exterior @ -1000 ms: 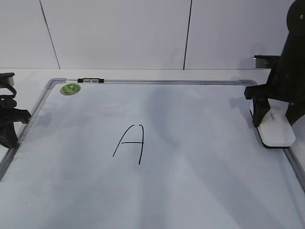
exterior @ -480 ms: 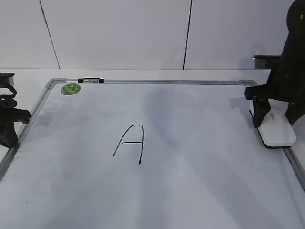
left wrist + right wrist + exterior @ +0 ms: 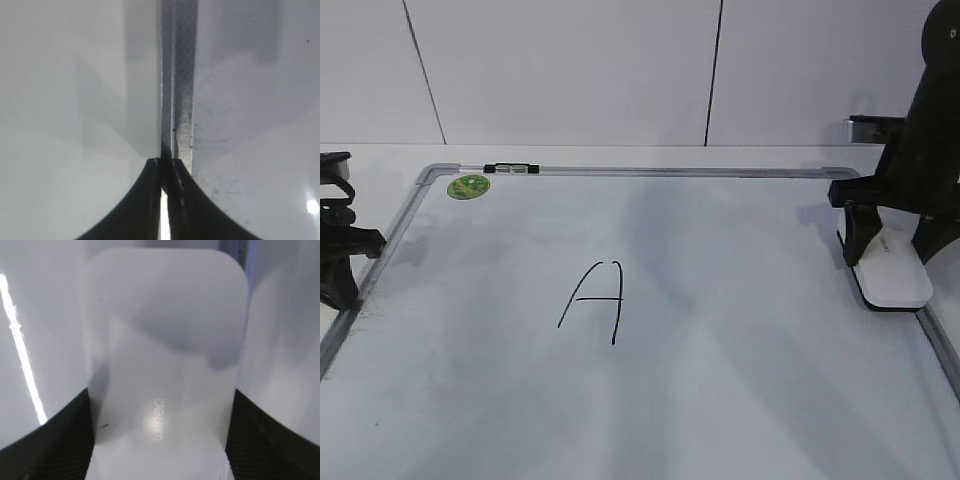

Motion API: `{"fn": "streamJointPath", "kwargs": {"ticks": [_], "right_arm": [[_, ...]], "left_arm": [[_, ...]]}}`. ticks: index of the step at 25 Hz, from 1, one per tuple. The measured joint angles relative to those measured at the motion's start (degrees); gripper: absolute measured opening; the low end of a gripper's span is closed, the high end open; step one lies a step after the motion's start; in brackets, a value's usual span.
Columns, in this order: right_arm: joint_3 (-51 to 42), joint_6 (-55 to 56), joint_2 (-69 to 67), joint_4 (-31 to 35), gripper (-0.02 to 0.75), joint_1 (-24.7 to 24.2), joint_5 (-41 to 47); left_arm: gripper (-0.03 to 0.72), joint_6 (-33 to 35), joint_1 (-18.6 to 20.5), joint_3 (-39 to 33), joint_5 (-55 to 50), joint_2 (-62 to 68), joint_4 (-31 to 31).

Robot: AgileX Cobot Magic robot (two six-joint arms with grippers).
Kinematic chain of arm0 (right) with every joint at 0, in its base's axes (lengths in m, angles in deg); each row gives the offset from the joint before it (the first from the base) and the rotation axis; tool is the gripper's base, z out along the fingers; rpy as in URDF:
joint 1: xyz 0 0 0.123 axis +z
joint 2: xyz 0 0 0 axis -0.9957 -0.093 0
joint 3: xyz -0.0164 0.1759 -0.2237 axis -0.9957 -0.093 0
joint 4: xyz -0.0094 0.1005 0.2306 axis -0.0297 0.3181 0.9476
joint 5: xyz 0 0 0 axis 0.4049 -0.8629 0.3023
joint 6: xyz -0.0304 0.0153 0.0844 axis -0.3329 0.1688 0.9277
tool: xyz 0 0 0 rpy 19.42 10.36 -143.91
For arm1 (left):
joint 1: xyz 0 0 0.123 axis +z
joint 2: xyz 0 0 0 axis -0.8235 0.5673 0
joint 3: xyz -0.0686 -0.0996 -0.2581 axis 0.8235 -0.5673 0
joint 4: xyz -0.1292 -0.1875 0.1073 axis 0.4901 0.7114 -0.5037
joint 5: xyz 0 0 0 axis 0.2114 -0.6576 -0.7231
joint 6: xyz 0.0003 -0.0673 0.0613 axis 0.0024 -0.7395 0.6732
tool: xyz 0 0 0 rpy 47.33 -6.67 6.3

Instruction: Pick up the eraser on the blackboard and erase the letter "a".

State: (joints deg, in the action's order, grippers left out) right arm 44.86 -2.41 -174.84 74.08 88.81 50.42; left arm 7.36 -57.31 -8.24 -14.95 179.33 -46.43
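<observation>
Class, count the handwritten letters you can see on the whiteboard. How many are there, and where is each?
1. A single capital "A" in black marker sits near the middle of the whiteboard, slightly left of centre. No lowercase letter shows; the right arm hides a little of the board's right edge.

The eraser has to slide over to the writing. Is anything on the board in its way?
Nothing visible. The eraser sits at the whiteboard's right edge, between the right pincer's fingers. The board between it and the capital A is bare. No small "a" shows.
</observation>
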Motion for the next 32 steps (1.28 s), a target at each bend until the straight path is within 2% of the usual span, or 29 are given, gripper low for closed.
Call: {"fn": "streamJointPath", "kwargs": {"ticks": [11, 19, 32], "right_arm": [[0.0, 0.0, 0.0, 0.26, 0.567, 0.0, 0.0], [0.0, -1.02, 0.0, 0.61, 0.605, 0.0, 0.0], [0.5, -2.14, 0.0, 0.83, 0.613, 0.0, 0.0]], "left_arm": [[0.01, 0.0, 0.0, 0.0, 0.13, 0.0, 0.22], [0.013, 0.0, 0.0, 0.0, 0.26, 0.0, 0.48], [0.013, 0.0, 0.0, 0.0, 0.48, 0.0, 0.61]]}}
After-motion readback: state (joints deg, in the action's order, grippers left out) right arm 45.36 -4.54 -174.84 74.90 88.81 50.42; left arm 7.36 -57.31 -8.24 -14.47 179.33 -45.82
